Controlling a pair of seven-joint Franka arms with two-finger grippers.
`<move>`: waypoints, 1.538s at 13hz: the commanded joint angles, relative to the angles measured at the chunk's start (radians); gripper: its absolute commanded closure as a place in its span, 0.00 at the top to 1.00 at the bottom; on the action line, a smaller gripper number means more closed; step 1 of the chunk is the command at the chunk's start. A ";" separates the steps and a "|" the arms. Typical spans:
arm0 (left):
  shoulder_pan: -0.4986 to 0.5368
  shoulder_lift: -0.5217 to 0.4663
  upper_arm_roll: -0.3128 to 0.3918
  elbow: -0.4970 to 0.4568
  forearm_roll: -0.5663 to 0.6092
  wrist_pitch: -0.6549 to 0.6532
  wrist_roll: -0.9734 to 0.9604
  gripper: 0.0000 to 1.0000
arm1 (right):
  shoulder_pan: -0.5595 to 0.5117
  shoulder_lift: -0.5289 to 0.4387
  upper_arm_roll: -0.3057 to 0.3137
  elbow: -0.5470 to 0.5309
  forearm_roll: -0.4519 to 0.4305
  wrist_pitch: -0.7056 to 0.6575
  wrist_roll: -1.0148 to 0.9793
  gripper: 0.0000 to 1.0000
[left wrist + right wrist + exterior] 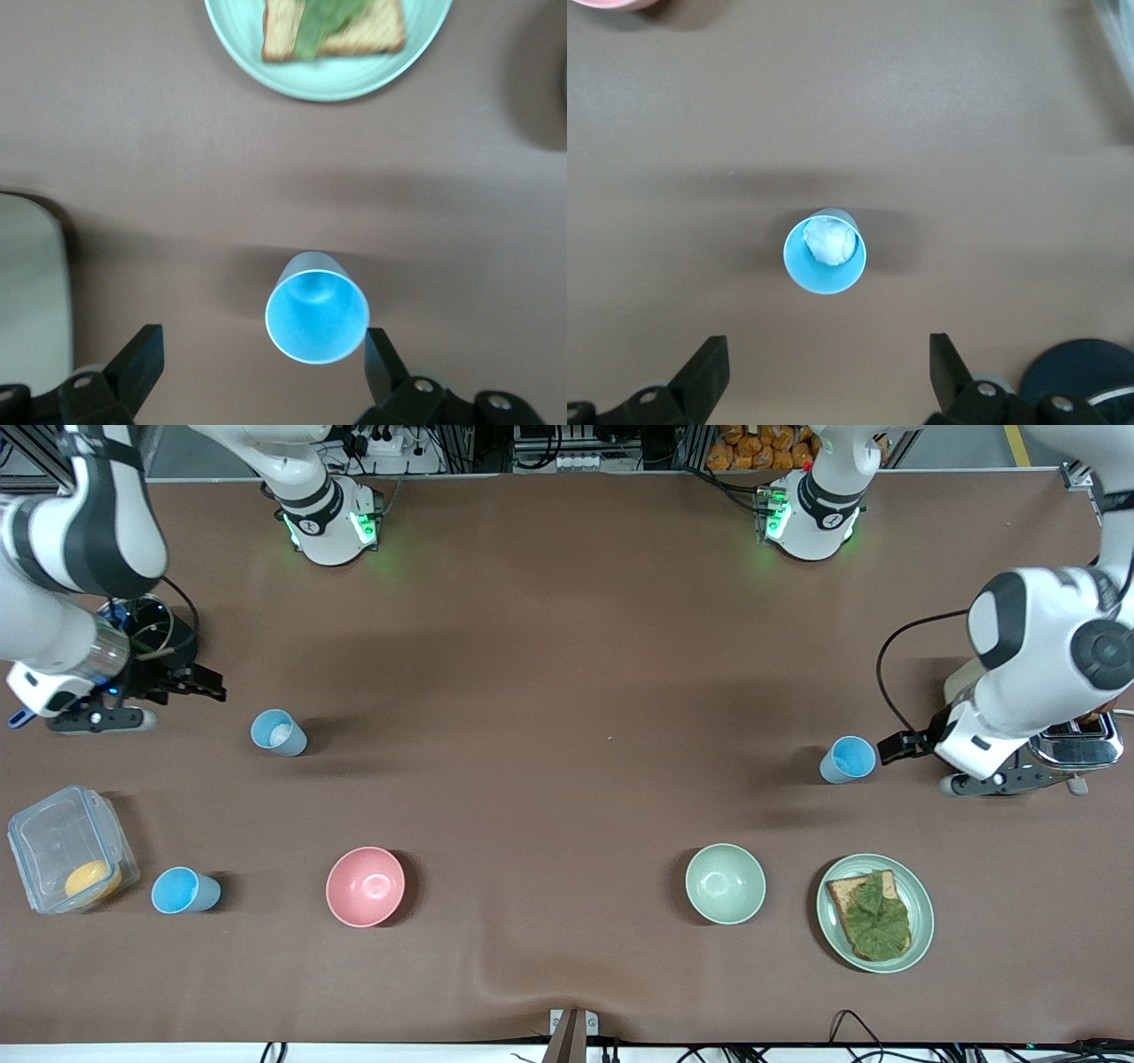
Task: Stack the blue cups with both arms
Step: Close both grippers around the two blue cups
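3 small tapered light-blue plastic cups stand upright and apart on the brown table.

The left gripper (895, 746) is held well above the table at the left arm's end of the table, its 2 black fingers (383, 356) spread wide. The bright-blue-inside cup (847, 760) stands well below the fingertips: in the left wrist view this cup (316, 307) sits between the lines of the 2 fingers, its rim close to one fingertip and well clear of the other, with nothing pinched. A shiny metal toaster (1076, 744) lies partly under that arm. Nearer the front camera are a pale green plate (919, 933) with a slice of toast topped by a green leaf (871, 915) and a pale green bowl (725, 883).

The right gripper (205, 685) is at the right arm's end of the table, its fingers (948, 363) also spread wide and holding nothing. The cup with a whitish lump inside (277, 732) stands near it; in the right wrist view this cup (825, 251) is centred ahead of the open jaws, clear of both tips.

The third cup (182, 890) stands nearer the front camera, between a clear plastic lidded box (53, 841) holding something yellow and a pink bowl (365, 886).
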 commanded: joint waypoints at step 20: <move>0.013 0.168 -0.012 -0.020 0.017 0.064 0.017 0.11 | -0.075 0.269 0.010 -0.207 -0.022 0.541 0.001 0.39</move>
